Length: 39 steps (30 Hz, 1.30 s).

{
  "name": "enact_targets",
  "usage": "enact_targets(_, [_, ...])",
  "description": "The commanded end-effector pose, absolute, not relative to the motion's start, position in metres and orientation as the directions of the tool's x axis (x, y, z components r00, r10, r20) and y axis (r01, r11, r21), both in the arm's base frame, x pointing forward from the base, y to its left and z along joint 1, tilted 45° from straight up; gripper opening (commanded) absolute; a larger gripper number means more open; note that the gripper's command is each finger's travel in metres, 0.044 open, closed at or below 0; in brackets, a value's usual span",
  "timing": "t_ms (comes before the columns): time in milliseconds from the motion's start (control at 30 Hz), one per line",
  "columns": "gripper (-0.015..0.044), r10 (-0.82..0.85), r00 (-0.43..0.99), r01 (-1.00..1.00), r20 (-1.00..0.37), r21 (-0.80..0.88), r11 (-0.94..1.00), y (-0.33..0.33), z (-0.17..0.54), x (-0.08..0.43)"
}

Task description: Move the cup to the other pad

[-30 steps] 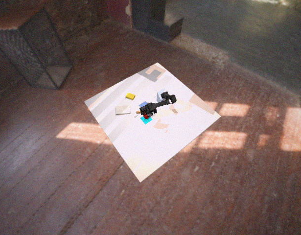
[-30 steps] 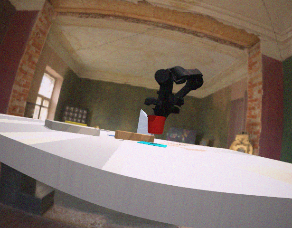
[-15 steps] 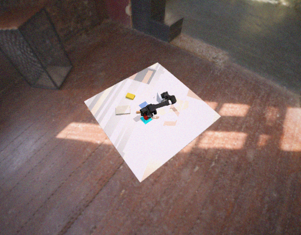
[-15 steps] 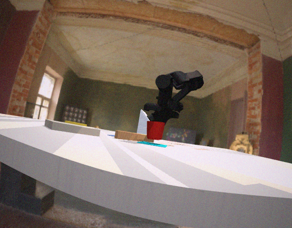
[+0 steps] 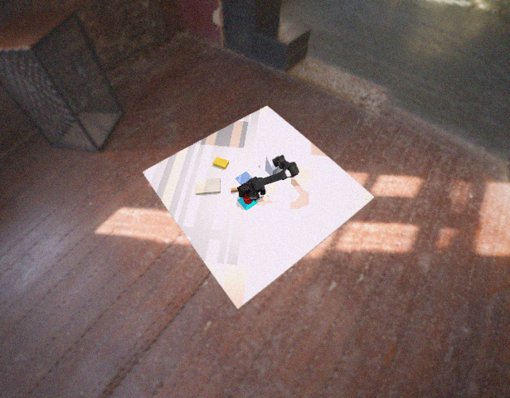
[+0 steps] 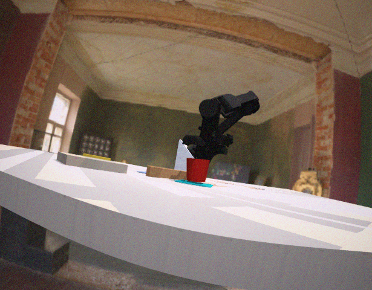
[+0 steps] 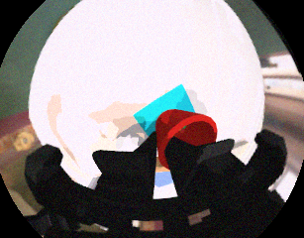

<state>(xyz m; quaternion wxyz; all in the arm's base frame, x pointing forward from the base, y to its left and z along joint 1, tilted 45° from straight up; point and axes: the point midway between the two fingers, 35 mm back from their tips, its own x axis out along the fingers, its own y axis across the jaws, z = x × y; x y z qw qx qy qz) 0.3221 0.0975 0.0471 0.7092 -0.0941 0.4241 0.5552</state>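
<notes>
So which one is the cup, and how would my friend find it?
Look at the big white table and find the black robot arm near its middle. Right under the arm's jaws, on a flat teal pad, is the cup. It is the only bright red thing there.
</notes>
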Motion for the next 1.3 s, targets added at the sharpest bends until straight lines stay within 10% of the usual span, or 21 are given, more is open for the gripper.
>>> enact_targets(0, [0.0000,0.708,0.023,-0.868,-0.706,0.337,0.365,0.097,0.047,0.322])
enact_targets(167, [0.0000,0.708,0.023,-0.868,-0.706,0.337,0.365,0.097,0.047,0.322])
enact_targets(333, [0.0128,0.708,0.023,-0.868,-0.706,0.337,0.365,0.097,0.047,0.322])
enact_targets(1267, [0.0128,0.707,0.022,-0.866,-0.707,0.340,0.367,0.074,0.069,0.323])
